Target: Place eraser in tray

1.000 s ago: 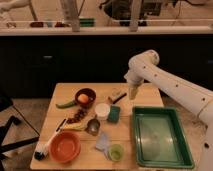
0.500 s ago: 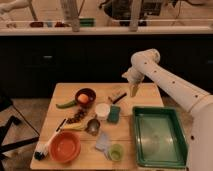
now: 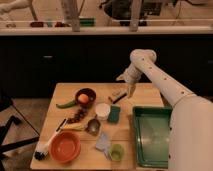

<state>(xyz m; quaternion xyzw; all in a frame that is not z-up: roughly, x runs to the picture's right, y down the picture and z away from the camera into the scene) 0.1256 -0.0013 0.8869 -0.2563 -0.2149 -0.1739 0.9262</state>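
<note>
Eraser (image 3: 117, 95) lies unmoved from 1 second ago at the far side of the table (image 3: 64, 94), well outside the tray (image 3: 152, 142), while the gripper (image 3: 131, 91) has only shifted slightly, just beside its right end, still open, so pickup seems still ahead.

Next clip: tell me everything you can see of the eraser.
The eraser is a small oblong block, pale tan on top with a dark underside along its edge. It lies flat and askew on the wooden table near the far edge, right of the dark bowl and beyond the teal pad, outside the green tray. The claw hangs just to its right; whether they touch cannot be told.
</note>
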